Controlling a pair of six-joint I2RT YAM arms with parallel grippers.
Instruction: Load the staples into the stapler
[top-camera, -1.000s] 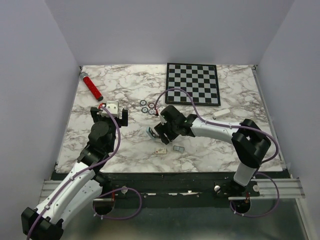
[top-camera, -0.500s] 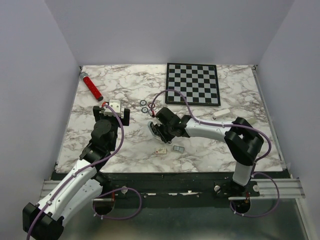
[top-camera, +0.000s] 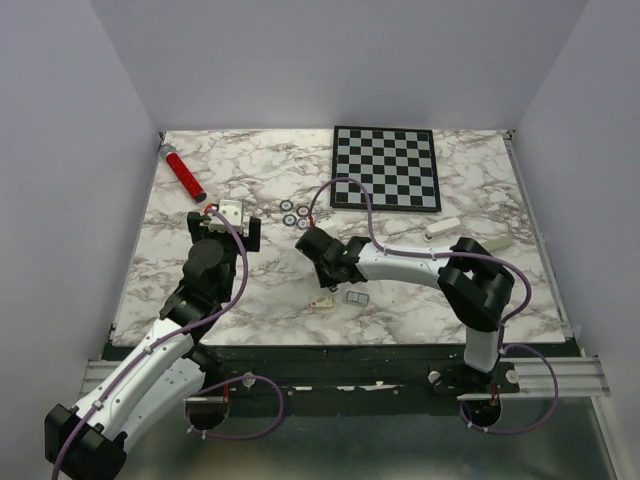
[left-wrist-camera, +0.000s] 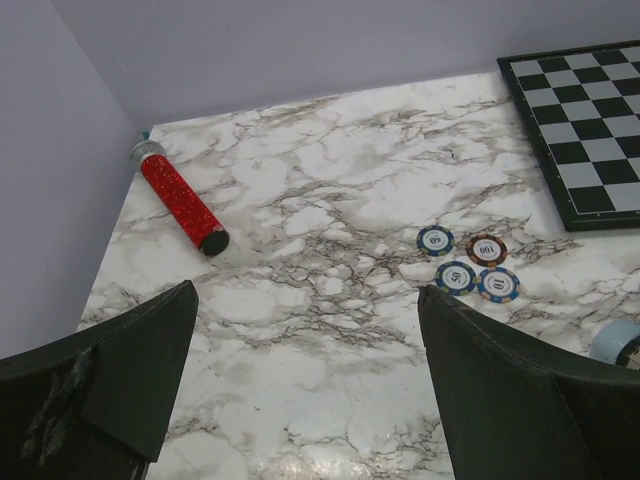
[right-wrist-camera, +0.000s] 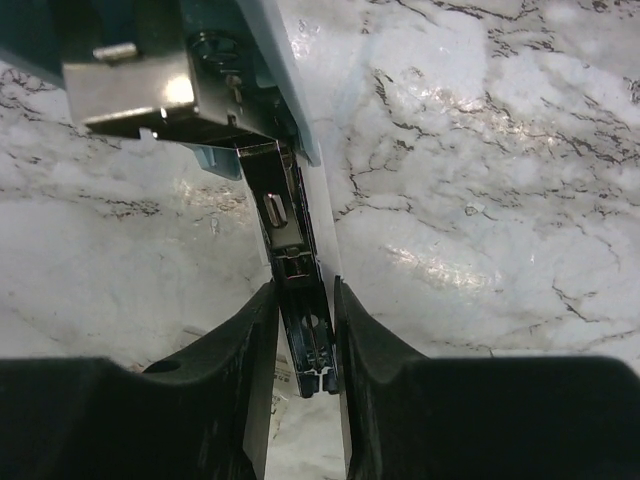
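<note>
Found the stapler opened up in the right wrist view, with the light blue top swung away toward 11 o'clock and the bare metal channel running down toward 6 o'clock. Was flanked at that channel from both sides by the right tool, the two fingers partly open, not pressed tight against the metal. Could not tell whether it touched the marble surface below. From above, could hardly make out the stapler, hidden under the right tool near the middle of the surface.

Saw the staples lying flat at about 4 o'clock from the right tool, near it but apart. Noted a small cream box just beside the strip at its 9 o'clock, not touching.

Further out from the right tool, counted four poker chips at 11 o'clock, a chessboard at 1 o'clock, a white bar near 3 o'clock and a red tube far at 10 o'clock.

At 9 o'clock, well apart, found the left tool released, fingers spread wide with nothing between them.
</note>
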